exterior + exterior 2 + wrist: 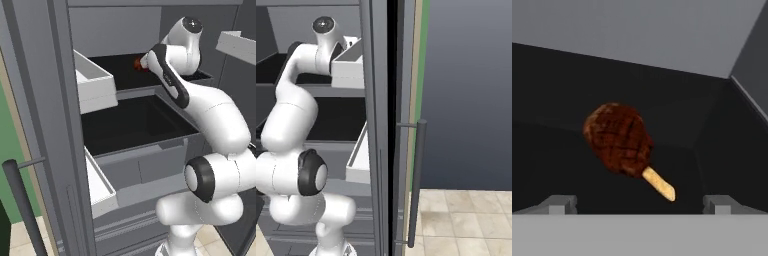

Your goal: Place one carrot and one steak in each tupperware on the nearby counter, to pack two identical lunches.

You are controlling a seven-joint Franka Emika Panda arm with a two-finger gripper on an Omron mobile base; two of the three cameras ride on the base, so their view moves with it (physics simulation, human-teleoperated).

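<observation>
A brown grilled steak [618, 138] with a pale bone end lies on the dark upper shelf [557, 150] of the grey fridge, just ahead of my gripper [640, 204]. The gripper is open, its two fingertips [559, 204] spread wide with nothing between them, and the steak sits centred beyond the gap. In the left base view the steak [138, 63] shows as a reddish spot beside my hand, deep in the upper shelf. The tupperware and the counter are out of view.
My arm reaches into the open fridge. White door bins [95, 82] [102, 189] stand at the left of the opening. A lower dark shelf [135, 125] lies under my arm. The fridge's side wall [752, 85] is close on the right. The door handle [416, 185] stands nearby.
</observation>
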